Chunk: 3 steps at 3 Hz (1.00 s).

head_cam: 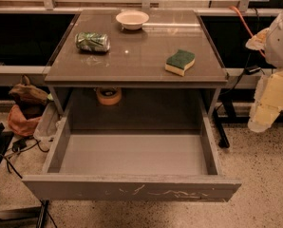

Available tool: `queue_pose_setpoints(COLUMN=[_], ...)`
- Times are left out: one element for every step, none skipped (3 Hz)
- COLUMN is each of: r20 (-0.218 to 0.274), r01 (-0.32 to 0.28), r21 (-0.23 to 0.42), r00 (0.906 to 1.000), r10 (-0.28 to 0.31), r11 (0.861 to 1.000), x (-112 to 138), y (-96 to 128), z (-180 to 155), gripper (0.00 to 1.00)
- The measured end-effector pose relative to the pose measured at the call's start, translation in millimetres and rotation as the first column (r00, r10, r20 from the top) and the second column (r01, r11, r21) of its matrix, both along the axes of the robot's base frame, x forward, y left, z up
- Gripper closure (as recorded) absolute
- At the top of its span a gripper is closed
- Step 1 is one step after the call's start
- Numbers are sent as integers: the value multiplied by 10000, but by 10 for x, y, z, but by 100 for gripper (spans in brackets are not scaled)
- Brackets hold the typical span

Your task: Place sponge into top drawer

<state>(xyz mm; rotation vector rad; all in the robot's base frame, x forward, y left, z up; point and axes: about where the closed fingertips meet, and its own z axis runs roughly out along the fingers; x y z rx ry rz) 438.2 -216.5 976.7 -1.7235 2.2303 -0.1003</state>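
Sponge [180, 62], green-over-yellow block; gripper [265, 115] far right

- One sponge [180, 61], green on top and yellow below.
- One crushed green can [92, 41].
- One white bowl [132, 19].
- One worktop [132, 65], with those three things on it.
- One top drawer [132, 188], open.
- One roll of tape [108, 95].
- One robot hand [261, 121], high at the right side, beside the worktop.

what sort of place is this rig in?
Probably a robot test lab: loose cables, speckled floor, staged sponge, can and bowl on a grey table, end effector hanging at the right edge.
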Motion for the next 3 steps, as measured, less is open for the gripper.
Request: queue_pose_setpoints(r20=[28, 197, 589], r01=[-9, -182, -419], r21=[-7, 201, 318], r00=[10000, 9996, 9975], r10=[9, 178, 400], r11=[10000, 9996, 9986], x=[6, 256, 652], y=[3, 15, -12], z=[6, -60, -171], gripper=[0, 0, 0])
